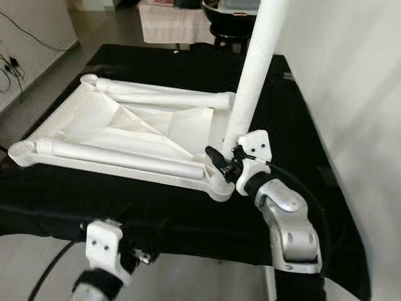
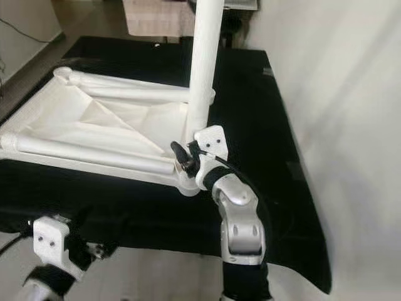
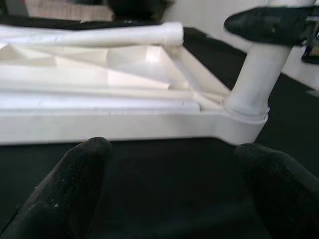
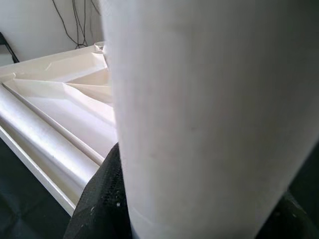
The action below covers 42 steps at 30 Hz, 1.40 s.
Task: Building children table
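One upright leg (image 1: 254, 75) — right gripper (image 1: 227, 164) clamps it.

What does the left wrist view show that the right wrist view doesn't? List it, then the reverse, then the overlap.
Left wrist view: the open left claw over black cloth, and the corner socket.
Right wrist view: wall cables.
Both: the upright leg, the right claw closed around it, and the upturned tabletop.
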Available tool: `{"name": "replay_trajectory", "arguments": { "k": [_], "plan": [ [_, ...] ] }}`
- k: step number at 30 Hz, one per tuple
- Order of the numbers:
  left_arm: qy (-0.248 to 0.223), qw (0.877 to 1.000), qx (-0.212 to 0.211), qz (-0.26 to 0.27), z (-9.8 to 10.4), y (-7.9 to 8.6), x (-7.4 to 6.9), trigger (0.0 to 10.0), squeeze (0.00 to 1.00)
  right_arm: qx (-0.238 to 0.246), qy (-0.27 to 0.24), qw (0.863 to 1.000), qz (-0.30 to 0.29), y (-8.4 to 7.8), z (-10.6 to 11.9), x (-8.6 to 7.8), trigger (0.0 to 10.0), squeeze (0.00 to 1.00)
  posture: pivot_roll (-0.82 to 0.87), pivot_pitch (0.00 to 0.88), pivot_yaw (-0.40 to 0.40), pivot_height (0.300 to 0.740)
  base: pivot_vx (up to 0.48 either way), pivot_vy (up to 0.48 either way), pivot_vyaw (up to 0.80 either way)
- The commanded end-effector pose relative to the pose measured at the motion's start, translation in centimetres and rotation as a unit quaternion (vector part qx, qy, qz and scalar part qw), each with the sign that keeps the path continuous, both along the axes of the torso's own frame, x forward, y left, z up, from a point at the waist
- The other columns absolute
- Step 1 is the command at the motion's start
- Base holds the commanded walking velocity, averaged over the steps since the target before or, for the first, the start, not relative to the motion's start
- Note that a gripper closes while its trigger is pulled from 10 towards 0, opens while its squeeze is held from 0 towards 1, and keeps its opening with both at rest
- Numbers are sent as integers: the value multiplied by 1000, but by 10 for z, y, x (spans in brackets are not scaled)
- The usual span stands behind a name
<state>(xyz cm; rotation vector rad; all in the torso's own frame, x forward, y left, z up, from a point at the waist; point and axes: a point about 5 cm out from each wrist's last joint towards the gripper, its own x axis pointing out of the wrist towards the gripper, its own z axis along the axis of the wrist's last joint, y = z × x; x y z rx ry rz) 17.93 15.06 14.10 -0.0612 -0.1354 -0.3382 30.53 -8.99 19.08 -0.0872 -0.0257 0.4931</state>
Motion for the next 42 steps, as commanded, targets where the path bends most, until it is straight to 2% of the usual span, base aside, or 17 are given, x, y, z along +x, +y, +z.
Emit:
{"name": "replay_trajectory", "arguments": {
  "k": [1,3,4,6,7,10,11,12,14,15,17,18,29,30,33,34,42],
  "plan": [
    [14,1000,6,1,-6,2,-1,10000,0,-8,62,998,-12,7,-26,2,9176,0,-36,119,-70,740,0,0,0],
    [13,1000,6,10,-6,4,-1,10000,0,-8,62,998,6,12,-23,6,10000,0,-29,116,-74,740,0,0,0],
    [12,1000,7,15,-6,5,-1,10000,0,1,65,997,33,18,-18,6,10000,459,-28,114,-76,740,0,0,0],
    [11,1000,7,17,-6,5,-1,10000,0,7,68,996,50,22,-13,5,10000,459,-28,114,-76,740,0,0,0],
    [11,1000,6,17,-6,5,0,10000,0,6,58,992,114,31,-5,3,10000,1000,-28,113,-75,740,0,0,0],
    [9,1000,5,13,-6,4,0,10000,0,2,33,978,206,42,9,-1,10000,1000,-27,115,-77,740,0,0,0],
    [9,1000,4,10,-6,3,0,10000,0,-5,11,963,268,43,20,0,10000,1000,-19,124,-77,740,0,0,0],
    [9,1000,4,10,-6,3,0,10000,0,-5,11,963,268,43,20,0,10000,1000,-19,124,-77,740,0,0,0],
    [9,1000,3,5,-5,1,-1,10000,0,-26,-13,931,365,39,32,5,10000,1000,-9,133,-74,740,0,0,0],
    [10,1000,3,4,-5,0,-2,10000,0,-57,-24,914,400,37,32,9,10000,812,6,140,-74,740,0,0,0],
    [11,1000,3,4,-5,0,-3,10000,0,-78,-29,906,416,35,30,12,10000,812,6,140,-74,740,0,0,0],
    [12,1000,3,4,-4,-1,-5,10000,0,-104,-33,892,438,34,28,14,10000,0,24,147,-77,740,0,0,0],
    [24,1000,4,2,-1,-6,-23,10000,0,-144,8,825,546,43,30,35,10000,0,66,205,-72,740,0,0,0],
    [27,1000,3,0,-1,-6,-25,10000,0,-141,13,824,548,45,29,38,4706,0,68,210,-69,740,0,0,0],
    [28,1000,3,-2,-1,-7,-26,10000,0,-139,16,825,548,46,29,40,4706,0,68,211,-68,740,0,0,0],
    [30,1000,3,-4,0,-7,-28,10000,0,-137,21,823,551,46,28,43,0,0,69,215,-65,740,0,0,0],
    [35,999,1,-9,-1,-10,-28,10000,0,-128,35,831,540,37,27,52,0,0,59,208,-66,740,0,0,0]
  ]
}}
